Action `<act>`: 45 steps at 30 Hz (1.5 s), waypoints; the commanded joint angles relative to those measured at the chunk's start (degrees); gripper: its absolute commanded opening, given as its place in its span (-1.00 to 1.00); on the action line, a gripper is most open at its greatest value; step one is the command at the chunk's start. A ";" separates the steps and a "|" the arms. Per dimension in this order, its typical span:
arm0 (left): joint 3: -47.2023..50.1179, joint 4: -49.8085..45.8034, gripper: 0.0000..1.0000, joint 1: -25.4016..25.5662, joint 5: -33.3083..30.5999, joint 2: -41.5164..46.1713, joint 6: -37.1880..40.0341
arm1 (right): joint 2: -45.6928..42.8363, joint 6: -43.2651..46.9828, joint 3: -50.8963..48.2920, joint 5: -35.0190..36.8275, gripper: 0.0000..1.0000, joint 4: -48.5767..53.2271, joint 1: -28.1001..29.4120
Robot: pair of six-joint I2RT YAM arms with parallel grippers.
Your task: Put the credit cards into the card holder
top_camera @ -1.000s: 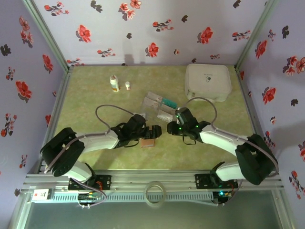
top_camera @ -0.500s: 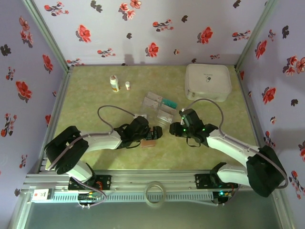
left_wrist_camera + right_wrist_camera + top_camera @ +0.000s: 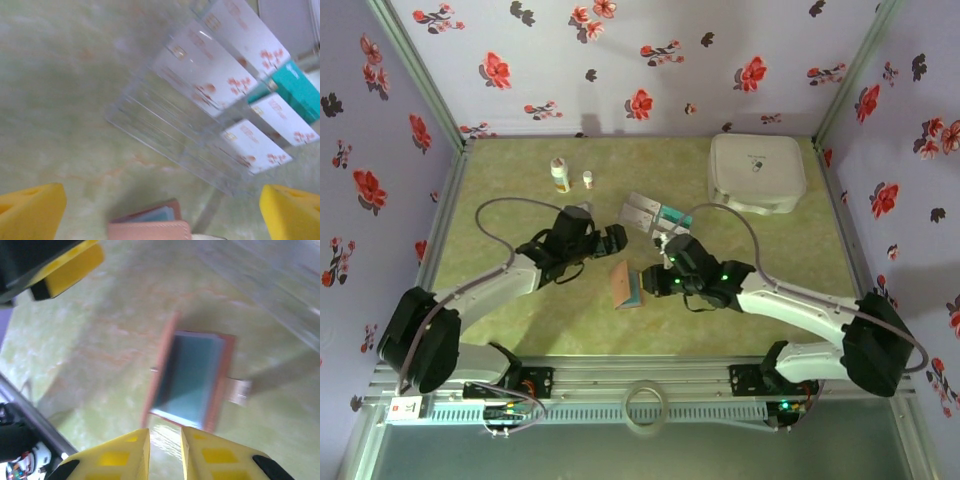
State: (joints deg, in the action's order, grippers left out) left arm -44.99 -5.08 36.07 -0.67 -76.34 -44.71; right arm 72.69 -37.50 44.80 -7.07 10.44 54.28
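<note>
Both arms have shifted in the last half second: the left one has pulled off the card holder [image 3: 622, 284] toward the far side, and the right one has come in to its right.

The right end effector [image 3: 164, 432] has its yellow fingers nearly together, with the holder's clear edge between them, and hangs just in front of the holder's near edge. The holder hangs partly open in the air, and a teal area shows inside it, framed by brown leather on three sides. I cannot tell whether that teal is the holder's own inner sleeve or a card, tucked under a pocket lip or only lying on top.

The left end effector [image 3: 162, 192] is spread wide and holds nothing. It sits beyond the holder, looking down at the clear tray [image 3: 165, 135], where the credit cards [image 3: 220, 70] stand in slots, pale ones and a teal one.

The step in hand looks like lifting and opening the holder. Only the right gripper holds the holder now, so a push could swing it instead of driving a card home. Better to keep the fingers closed on it and move slowly.
</note>
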 commanded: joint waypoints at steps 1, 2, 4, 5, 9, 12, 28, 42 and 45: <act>1.22 -5.23 0.99 -3.73 1.08 2.98 2.92 | 5.07 1.98 6.35 1.98 -0.59 0.98 3.69; 1.52 -5.88 0.99 -4.47 1.17 3.45 3.31 | 6.83 2.63 7.79 2.06 -0.61 1.67 4.28; 2.09 -7.55 0.99 -6.18 1.27 4.27 4.00 | 10.42 3.79 10.41 2.00 -0.69 2.70 5.46; 2.22 -8.17 0.99 -6.62 1.27 4.48 4.36 | 11.51 4.13 11.07 1.97 -0.74 3.21 5.63; 3.12 -10.00 0.99 -7.53 1.37 4.94 5.45 | 13.76 4.40 10.36 3.58 -1.00 3.28 5.45; 3.58 -10.60 0.99 -7.52 1.52 4.84 6.05 | 14.37 4.09 8.51 4.10 -1.00 2.15 4.96; 6.55 -9.95 0.99 -6.63 5.22 5.62 5.30 | 12.02 2.95 7.31 1.66 -1.00 0.51 4.61; 6.86 -12.31 1.00 -10.30 1.97 6.68 3.94 | 21.08 5.49 14.68 3.19 -1.00 2.51 8.77; 6.01 -13.04 0.99 -10.32 2.28 6.37 4.80 | 19.19 4.68 11.69 3.47 -1.00 1.36 7.61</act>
State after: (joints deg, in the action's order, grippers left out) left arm -38.17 -15.64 26.17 2.11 -70.63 -40.49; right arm 93.43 -33.04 58.74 -5.06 12.01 62.98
